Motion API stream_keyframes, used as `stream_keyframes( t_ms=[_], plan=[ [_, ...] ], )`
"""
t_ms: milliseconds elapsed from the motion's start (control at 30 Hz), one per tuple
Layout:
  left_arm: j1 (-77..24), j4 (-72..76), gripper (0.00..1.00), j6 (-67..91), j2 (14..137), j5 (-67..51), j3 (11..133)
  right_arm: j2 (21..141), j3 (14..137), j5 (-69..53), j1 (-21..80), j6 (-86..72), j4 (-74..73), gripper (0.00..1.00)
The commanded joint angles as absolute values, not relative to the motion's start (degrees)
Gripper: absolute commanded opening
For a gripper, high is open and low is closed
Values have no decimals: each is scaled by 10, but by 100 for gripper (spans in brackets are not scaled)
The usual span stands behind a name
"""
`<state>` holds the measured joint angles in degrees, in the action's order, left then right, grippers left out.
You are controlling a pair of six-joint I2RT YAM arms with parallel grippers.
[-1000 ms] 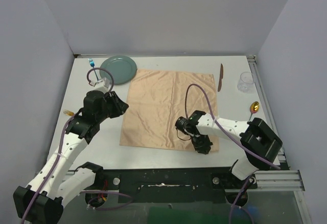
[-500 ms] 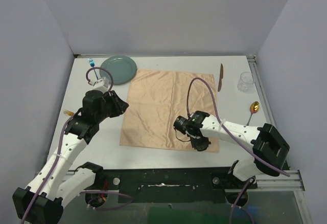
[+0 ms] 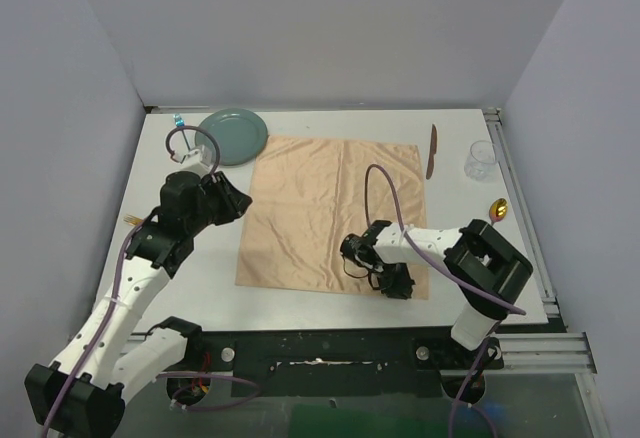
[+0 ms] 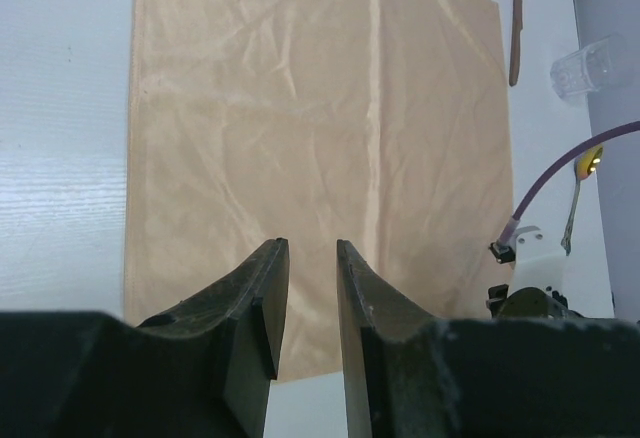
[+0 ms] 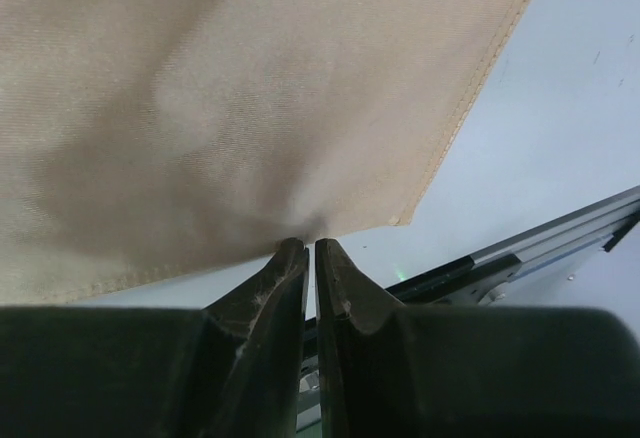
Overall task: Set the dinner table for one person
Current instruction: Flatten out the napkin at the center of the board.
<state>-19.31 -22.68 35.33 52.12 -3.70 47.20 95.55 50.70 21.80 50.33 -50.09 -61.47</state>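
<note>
Nearly pressed together, tips at cloth (image 3: 320, 198) hem by table (image 3: 212, 268) near edge: right gripper (image 5: 311, 246); slightly spread, empty: left gripper (image 4: 308, 248).

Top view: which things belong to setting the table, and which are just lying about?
Job: table, cloth, plate, knife, glass, spoon, fork.
Lying about: perhaps the small blue item beside the plate; too small to identify.
</note>
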Motion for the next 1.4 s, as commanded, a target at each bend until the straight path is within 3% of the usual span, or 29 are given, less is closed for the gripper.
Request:
stream_keyframes(
  t_ms=[0, 267, 400, 500, 600, 700, 767, 833, 1067, 1367],
  plan=[
    [-189, -191, 24, 343, 525, -37, 514, 973, 507, 210, 508, -481, -606, 12],
    [-187, -168, 24, 344, 560, -41, 507, 908, 589, 251, 493, -489, -642, 15],
    [-187, -128, 24, 360, 588, -56, 494, 841, 647, 308, 423, -466, -630, 29],
    [-186, -90, 24, 370, 618, -69, 486, 795, 656, 306, 362, -428, -560, 47],
    [-184, -34, 25, 374, 663, -59, 480, 767, 627, 293, 300, -397, -454, 53],
    [-182, 12, 24, 377, 735, -24, 502, 771, 584, 253, 234, -369, -321, 40],
    [-182, 39, 24, 377, 784, -6, 519, 797, 580, 217, 202, -358, -261, 15],
    [-181, 63, 24, 375, 829, 13, 539, 832, 593, 195, 184, -341, -215, 0],
    [-177, 68, 22, 348, 958, 82, 637, 1009, 732, 160, 145, -298, -171, 0],
    [-175, 124, 22, 314, 1019, 111, 657, 1165, 864, 102, 90, -301, -160, 0]
  ],
)
